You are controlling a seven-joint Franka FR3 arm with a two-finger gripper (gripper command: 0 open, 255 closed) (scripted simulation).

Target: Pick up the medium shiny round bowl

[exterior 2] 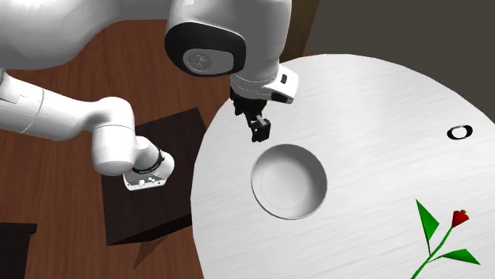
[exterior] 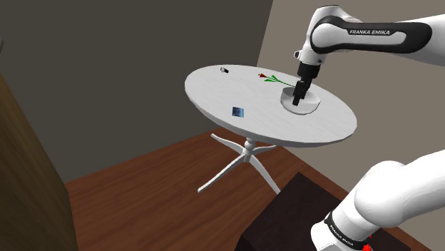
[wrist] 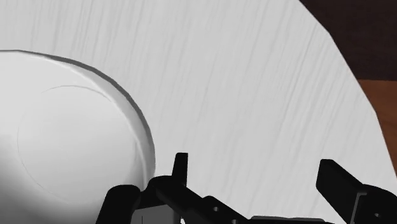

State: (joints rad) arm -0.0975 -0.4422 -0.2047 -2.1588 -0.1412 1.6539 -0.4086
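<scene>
A round white worktop (exterior: 214, 89) on a white pedestal stands over a brown wooden floor (exterior: 142, 185), and a white robot arm (exterior: 371, 32) reaches over it from a dark box stand (exterior: 289, 214). The task's bowl (exterior: 305, 105) is plain pale grey-white, round and shallow. It sits upright on the worktop, at about 3 o'clock from the worktop's middle in the shoulder view. In that view the black end effector (exterior: 299, 91) points downward over the bowl's 12 o'clock edge. In the second exterior view the bowl (exterior 2: 289, 180) lies at about 5 o'clock from the end effector (exterior 2: 259, 131), whose tip is just outside the rim, over bare worktop (exterior 2: 373, 103). The wrist view shows the end effector (wrist: 253, 162) with its two black fingers (wrist: 181, 168) standing wide apart and holding nothing. Bare worktop (wrist: 242, 76) fills the gap between them. The bowl (wrist: 63, 146) lies outside that gap, its rim just beside one finger; whether they touch cannot be told. Also on the worktop are a red flower with a green stem (exterior 2: 440, 234), between 3 and 4 o'clock from the bowl, and a small black ring (exterior 2: 459, 132), between 2 and 3 o'clock, both well apart from it. A small blue object (exterior: 237, 111) lies at 9 o'clock from the bowl in the shoulder view.
</scene>
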